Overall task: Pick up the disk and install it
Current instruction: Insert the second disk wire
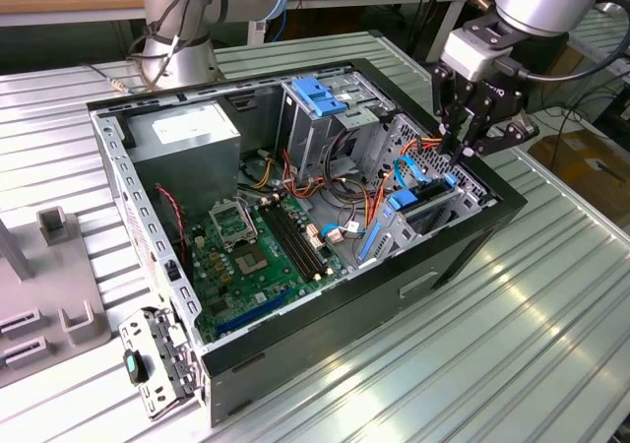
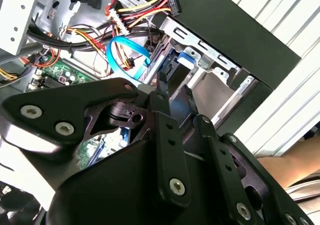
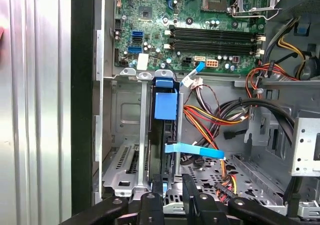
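Observation:
The disk stands on edge in the metal drive bay at the end of the open computer case, on the exterior view's right. Its blue plastic frame and tab show along its upper edge, and in the exterior view as blue pieces in the bay. My gripper hangs just above that bay. In both wrist views its black fingers sit a little apart over the disk's near end, with nothing between them.
A grey box with a white sticker fills the case's far corner, beside the green motherboard. A cage with a blue latch stands mid-case. Orange and yellow wires and a flat blue cable lie beside the bay. Grey fixtures sit outside the case.

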Robot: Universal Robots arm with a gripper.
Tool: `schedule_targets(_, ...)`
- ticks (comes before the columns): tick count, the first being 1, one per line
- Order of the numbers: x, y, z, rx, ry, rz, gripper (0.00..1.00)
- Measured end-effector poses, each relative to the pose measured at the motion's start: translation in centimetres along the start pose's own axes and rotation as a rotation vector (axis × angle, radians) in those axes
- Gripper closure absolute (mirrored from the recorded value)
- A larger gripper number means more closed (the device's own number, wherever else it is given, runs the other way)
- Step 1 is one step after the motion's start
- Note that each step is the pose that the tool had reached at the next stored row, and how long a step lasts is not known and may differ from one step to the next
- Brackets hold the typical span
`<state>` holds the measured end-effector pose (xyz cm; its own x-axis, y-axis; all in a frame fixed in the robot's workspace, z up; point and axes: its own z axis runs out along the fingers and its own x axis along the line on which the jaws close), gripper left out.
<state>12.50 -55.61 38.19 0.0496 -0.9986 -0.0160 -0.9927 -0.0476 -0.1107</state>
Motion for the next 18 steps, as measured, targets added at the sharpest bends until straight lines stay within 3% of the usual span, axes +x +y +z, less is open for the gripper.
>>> schedule_targets(18, -0.02, -0.12, -1.05, -0.0001, -0.0004, -0.005, 0.7)
